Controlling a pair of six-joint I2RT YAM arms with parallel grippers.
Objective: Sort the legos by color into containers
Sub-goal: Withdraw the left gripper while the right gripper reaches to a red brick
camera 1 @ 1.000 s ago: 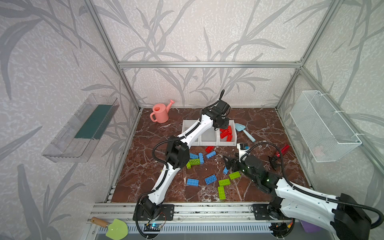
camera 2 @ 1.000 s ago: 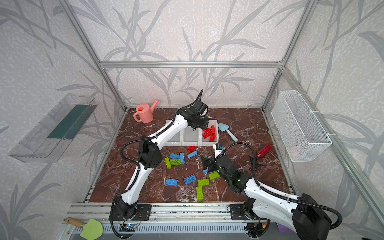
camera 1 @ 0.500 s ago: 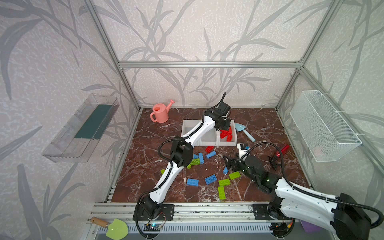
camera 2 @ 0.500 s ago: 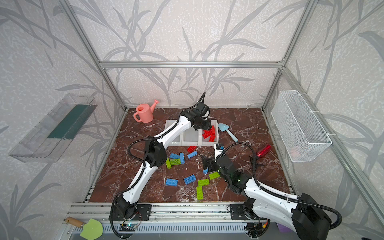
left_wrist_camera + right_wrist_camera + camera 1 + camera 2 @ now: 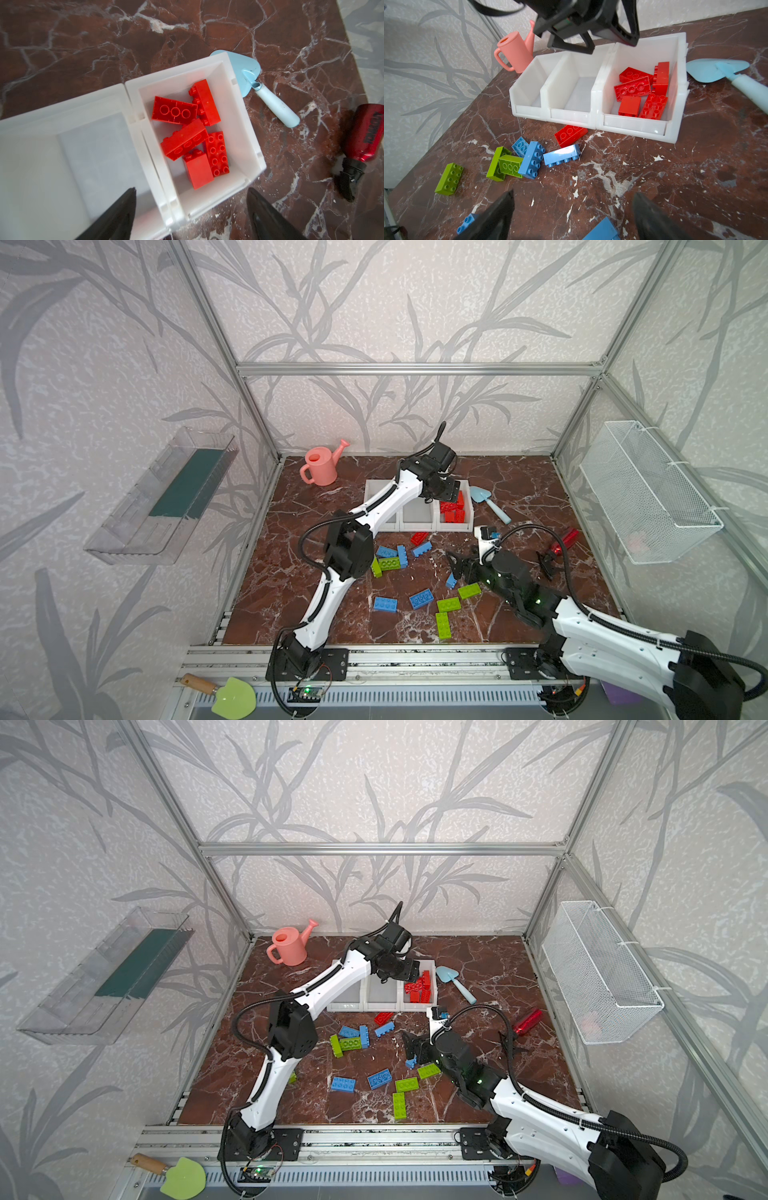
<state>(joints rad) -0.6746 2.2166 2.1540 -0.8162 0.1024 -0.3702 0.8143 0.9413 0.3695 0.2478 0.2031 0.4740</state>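
Both top views: left gripper (image 5: 448,490) above the right-end container (image 5: 455,527), jaws wide, empty; one red lego (image 5: 382,1017) on the worktop (image 5: 498,961) just before the front lips. Left wrist view: five red legos (image 5: 185,141) inside that container. Right wrist view: right gripper (image 5: 573,193) wide, empty, that loose lego (image 5: 570,135) ahead, long axis slanted to the row.

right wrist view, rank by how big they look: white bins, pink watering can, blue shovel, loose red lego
1. white bins
2. blue shovel and pink watering can: similar, both only partly visible, unranked
3. loose red lego, smallest
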